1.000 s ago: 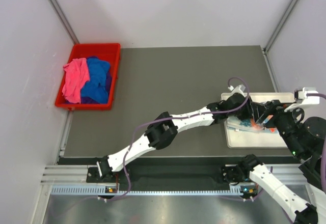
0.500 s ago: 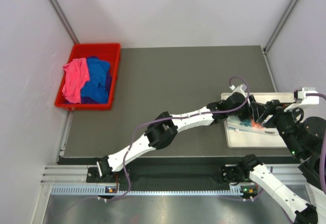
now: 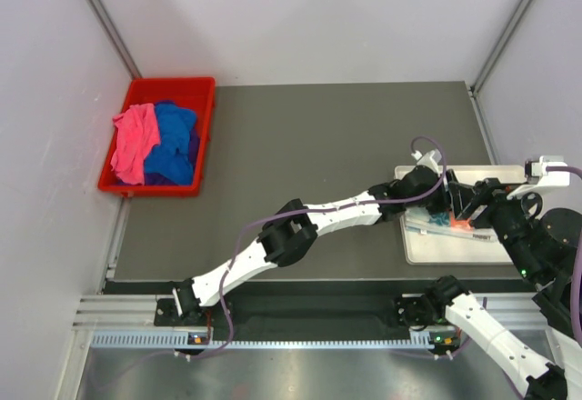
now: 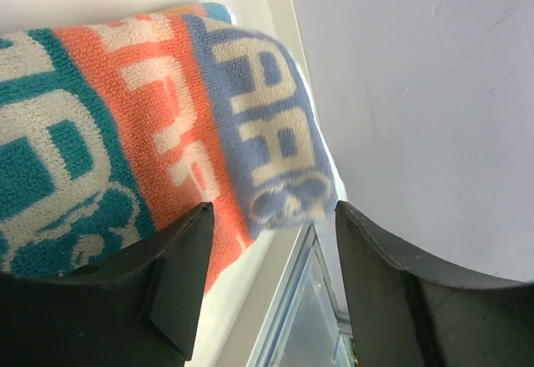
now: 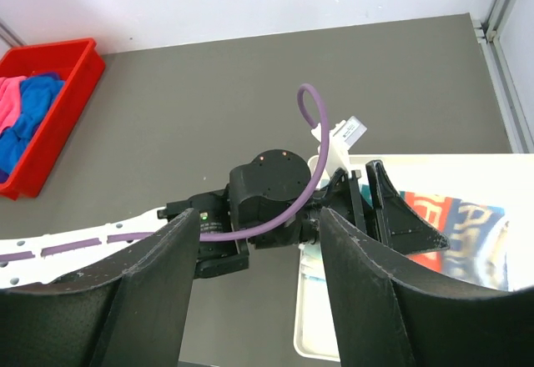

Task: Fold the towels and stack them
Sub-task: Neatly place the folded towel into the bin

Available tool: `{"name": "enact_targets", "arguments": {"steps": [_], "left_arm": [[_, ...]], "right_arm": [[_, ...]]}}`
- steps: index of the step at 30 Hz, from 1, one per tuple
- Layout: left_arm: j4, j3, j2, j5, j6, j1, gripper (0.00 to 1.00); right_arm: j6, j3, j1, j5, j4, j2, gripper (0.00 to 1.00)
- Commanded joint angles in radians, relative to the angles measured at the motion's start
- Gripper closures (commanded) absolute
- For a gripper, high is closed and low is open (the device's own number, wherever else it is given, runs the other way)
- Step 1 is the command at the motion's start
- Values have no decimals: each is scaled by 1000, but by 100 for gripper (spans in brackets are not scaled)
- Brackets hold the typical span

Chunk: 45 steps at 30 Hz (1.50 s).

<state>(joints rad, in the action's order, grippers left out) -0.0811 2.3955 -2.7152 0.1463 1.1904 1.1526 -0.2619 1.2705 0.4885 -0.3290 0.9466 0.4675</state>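
A folded teal, orange and blue towel with cream lettering lies on the white tray [image 3: 455, 250] at the right. My left gripper [image 3: 450, 207] hovers just over it. In its wrist view the left gripper [image 4: 272, 246] is open, and the towel's folded corner sits just beyond the fingertips [image 4: 196, 242], not pinched. My right gripper [image 5: 257, 225] is open and holds nothing; it hangs above the tray's far side facing the left wrist. The same towel [image 5: 467, 225] shows under the left fingers. Pink [image 3: 132, 141] and royal blue [image 3: 175, 141] towels lie crumpled in the bin.
The red bin [image 3: 205, 91] stands at the table's far left corner. The left arm [image 3: 291, 232] stretches diagonally across the dark mat [image 3: 318, 136]. White walls close the cell; metal rails run along the near edge [image 3: 273, 314].
My left gripper has opened further and let go of the lettered towel, which now rests flat on the tray. The right arm has hardly moved.
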Motion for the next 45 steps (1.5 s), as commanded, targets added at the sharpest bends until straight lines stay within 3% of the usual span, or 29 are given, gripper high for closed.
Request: {"name": "enact_targets", "arguments": {"steps": [1,10,14,24,36,45], "left_arm": [[-105,-28,103,16,-51,-1,35],[76,-64,121,-126,-72,-4,42],[58,-165,141,-168,-63,-1,45],[-57,-231,107,-109,-92,9,48],[-181,-400,339,-128,-247,1,43],[-183,-787,632,-227,-319,-39,42]], "right_arm": [[6,24,1,-10,-3,11,41],[1,20,1,-4,-3,14,41],[-5,3,1,-8,-3,8,41],[-13,-30,1,-13,-6,-3,41],[-22,-2,1,-13,-11,25,40],[-57,-34,2,16,-77,51,39]]}}
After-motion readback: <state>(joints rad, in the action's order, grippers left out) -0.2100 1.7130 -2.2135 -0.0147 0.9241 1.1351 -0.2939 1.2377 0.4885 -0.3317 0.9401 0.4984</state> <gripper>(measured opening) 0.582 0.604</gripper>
